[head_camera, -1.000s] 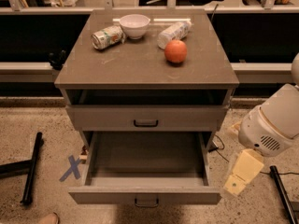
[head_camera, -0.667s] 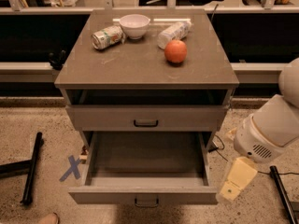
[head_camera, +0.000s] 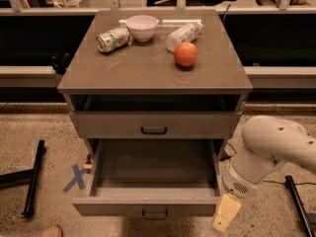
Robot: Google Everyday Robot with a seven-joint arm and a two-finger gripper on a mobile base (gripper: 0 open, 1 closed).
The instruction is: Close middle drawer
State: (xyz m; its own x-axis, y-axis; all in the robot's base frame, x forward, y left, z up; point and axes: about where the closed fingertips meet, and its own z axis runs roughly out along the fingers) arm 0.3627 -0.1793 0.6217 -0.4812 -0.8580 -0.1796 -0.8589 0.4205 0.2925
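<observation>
The middle drawer [head_camera: 154, 171] is pulled far out of the grey-brown cabinet, its shallow tray empty. Its slim front panel [head_camera: 113, 207] faces me, with a small dark pull handle [head_camera: 154, 214] at the centre. Above it, a drawer front [head_camera: 118, 125] with a like handle sits flush in the cabinet. My gripper [head_camera: 224, 215], cream-coloured, hangs from the white arm [head_camera: 269, 147] just right of the open drawer's front right corner, near the floor. It holds nothing that I can see.
On the cabinet top [head_camera: 148, 70] lie a can [head_camera: 113, 38], a white bowl [head_camera: 142, 27], a tipped bottle [head_camera: 183, 35] and an orange fruit [head_camera: 185, 54]. A blue X [head_camera: 76, 177] marks the floor at left, near a black bar [head_camera: 33, 177]. Another black bar [head_camera: 298, 205] lies at right.
My arm and gripper have moved left and down, closer to the open drawer's front right corner. The drawer has not moved.
</observation>
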